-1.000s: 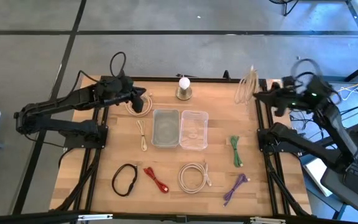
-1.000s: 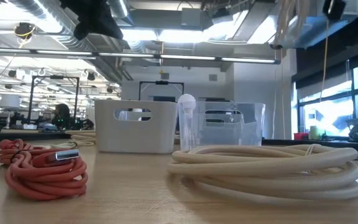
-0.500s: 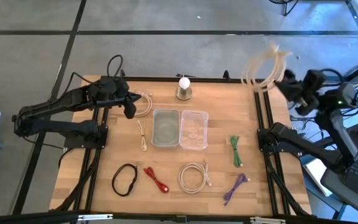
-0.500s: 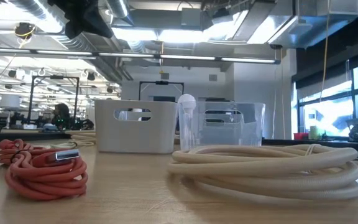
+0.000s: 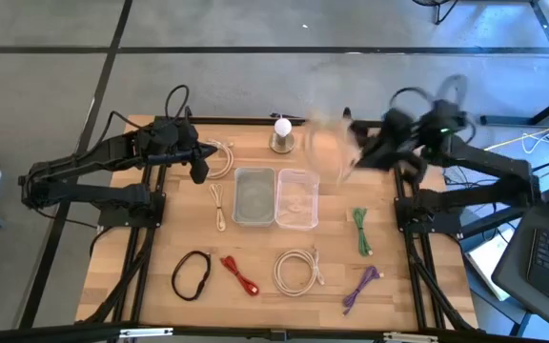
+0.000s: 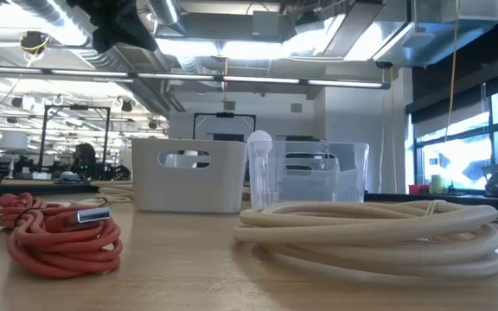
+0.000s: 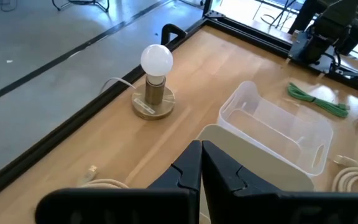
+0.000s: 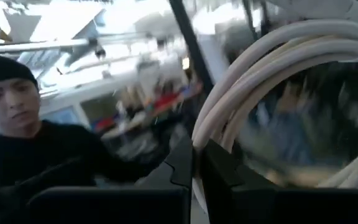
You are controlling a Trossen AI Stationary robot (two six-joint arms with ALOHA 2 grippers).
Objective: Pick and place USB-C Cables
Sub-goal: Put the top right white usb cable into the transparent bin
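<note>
Near edge: red cable and a cream coil lie on the table, w/ more cables. Farther back, right gripper pinches a swinging cream coil by the clear bin. Go slow, centre it over a bin, then drop. Left gripper, pressed together, waits at back.

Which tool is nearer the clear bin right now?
Right. The right tool hangs just beside the clear bin, holding a cream-white coil. The left tool sits farther off, beyond the white bin.
</note>
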